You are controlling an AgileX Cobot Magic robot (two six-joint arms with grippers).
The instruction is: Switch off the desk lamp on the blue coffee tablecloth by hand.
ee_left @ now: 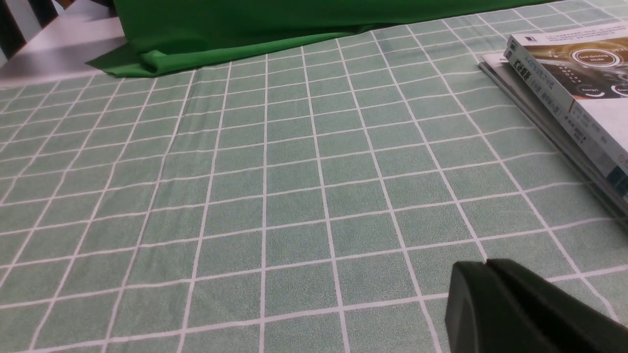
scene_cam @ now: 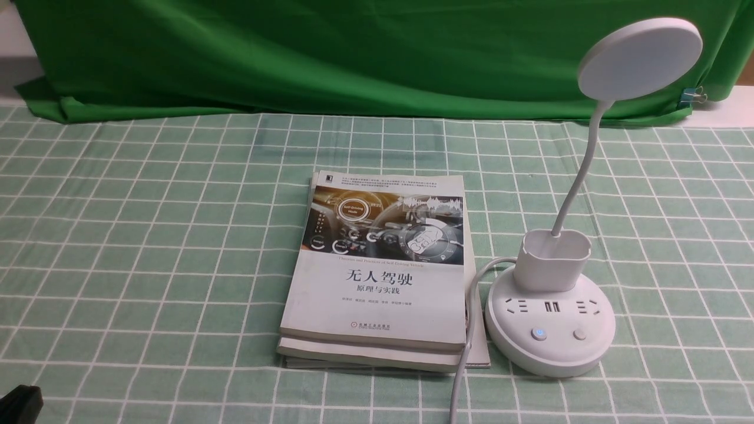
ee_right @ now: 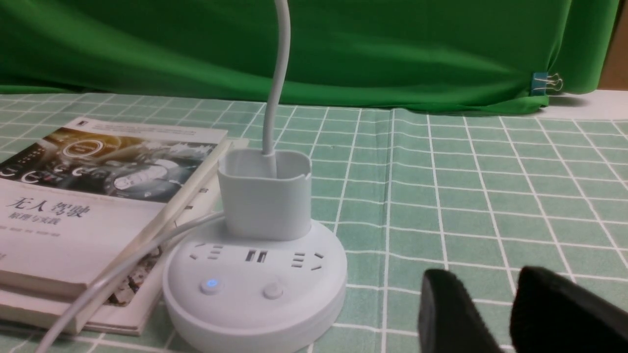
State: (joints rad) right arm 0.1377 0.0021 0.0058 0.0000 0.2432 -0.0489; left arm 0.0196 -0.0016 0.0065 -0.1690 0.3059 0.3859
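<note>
Hovering low over the blue coffee tablecloth, my right gripper shows 2 blunt matte-black fingers with a gap between them, released and holding nothing. My left gripper has its dark fingers pressed together, clenched on nothing, above bare grid cloth; in the front view only a black corner of it shows at the lower left.

Just beyond my right gripper stands the desk lamp: a smooth white round plastic base with 2 buttons at its front, 1 glowing blue, sockets behind them, then a cup-shaped holder and a thin bendy neck rising to a flat disc head. Its white cord runs forward across the corner of 3 stacked glossy books touching the base's left side.

Farthest back, a plain dark green cloth hangs in soft folds, pinned by a binder clip.
</note>
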